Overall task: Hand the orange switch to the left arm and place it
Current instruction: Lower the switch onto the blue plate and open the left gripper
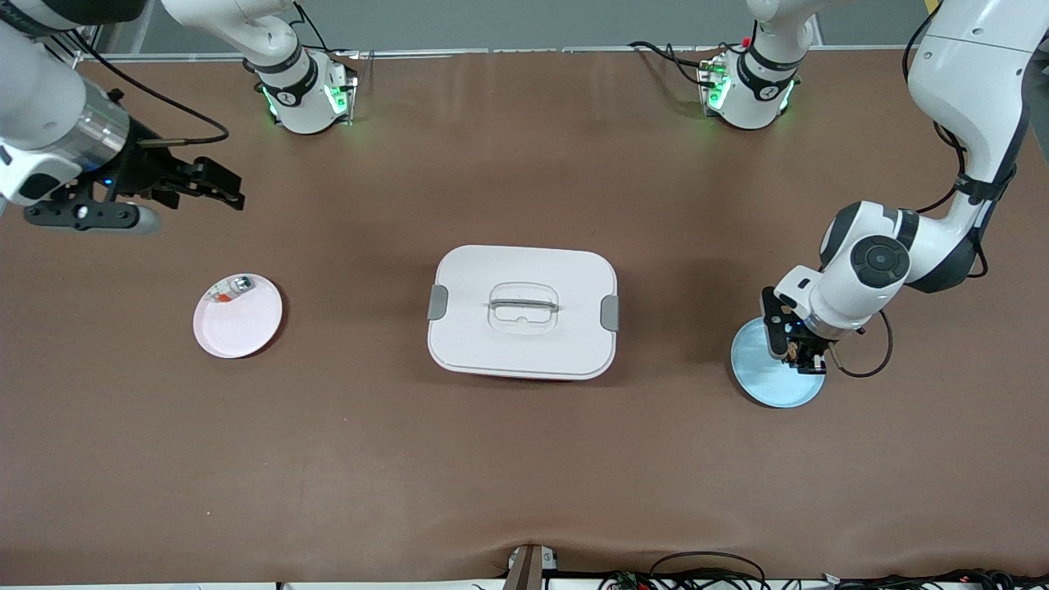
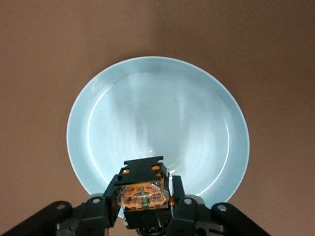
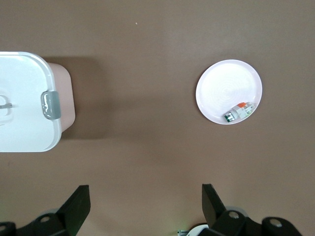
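My left gripper (image 1: 799,354) hangs low over the light blue plate (image 1: 766,381) at the left arm's end of the table. It is shut on the orange switch (image 2: 142,189), a black block with an orange face, held above the plate's rim (image 2: 157,66). My right gripper (image 1: 221,184) is open and empty, up in the air over the table at the right arm's end; its fingers (image 3: 78,209) stand wide apart. The white box (image 1: 523,311) with grey latches sits in the middle of the table and shows in the right wrist view (image 3: 24,103).
A small pink-white plate (image 1: 238,324) lies toward the right arm's end, nearer the front camera than the right gripper. It holds a small greenish-silver piece with red-orange bits (image 1: 232,288), also seen in the right wrist view (image 3: 238,111). Cables run along the table's near edge.
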Controlling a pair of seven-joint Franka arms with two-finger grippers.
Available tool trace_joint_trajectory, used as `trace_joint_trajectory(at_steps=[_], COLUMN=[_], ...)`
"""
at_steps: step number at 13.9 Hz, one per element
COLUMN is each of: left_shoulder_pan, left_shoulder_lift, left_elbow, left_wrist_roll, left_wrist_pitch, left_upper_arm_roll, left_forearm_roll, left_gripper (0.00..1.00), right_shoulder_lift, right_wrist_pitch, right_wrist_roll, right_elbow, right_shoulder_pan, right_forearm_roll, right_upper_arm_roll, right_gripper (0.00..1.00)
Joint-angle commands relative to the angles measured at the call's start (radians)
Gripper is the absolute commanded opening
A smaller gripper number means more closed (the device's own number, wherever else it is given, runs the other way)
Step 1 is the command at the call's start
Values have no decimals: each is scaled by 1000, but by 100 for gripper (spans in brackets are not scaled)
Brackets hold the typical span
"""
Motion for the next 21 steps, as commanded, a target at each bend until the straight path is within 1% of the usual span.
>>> trace_joint_trajectory(at_steps=[1,4,6,8,9,11,14,21], left_shoulder_pan=[1,-2,1,7,4,6,9,18], left_shoulder_lift=[19,42,67,79,84,93,91,107], left_elbow=[9,10,9,6,7,12,6,13], left_wrist_roll=[22,22,22,22,20,20,23,8], left_wrist_pitch=[21,45,83,105,105,107,107,107], left_upper_arm_roll=[-8,-8,-7,-7,-7,-7,-7,-5], left_forearm_roll=[50,93,119,148,159,191,214,220], left_gripper=[0,0,0,0,0,0,0,0], right_shoulder_lift=[-5,12,25,48,53,76,78,74], right_wrist_pitch=[7,11,20,16,17,17,17,19], right_wrist_roll=[-66,-90,-106,-214,-233,-232,-232,-224], right_elbow=[-11,-5,7,42,56,85,105,107], right_shoulder_pan=[-65,-100,-126,-162,-165,-173,-203,-200], right_forearm_roll=[-26,-41,-46,-45,-46,-49,-46,-69], right_upper_arm_roll=[18,18,18,18,18,16,18,19], right_gripper=[100,100,100,100,100,100,100,100])
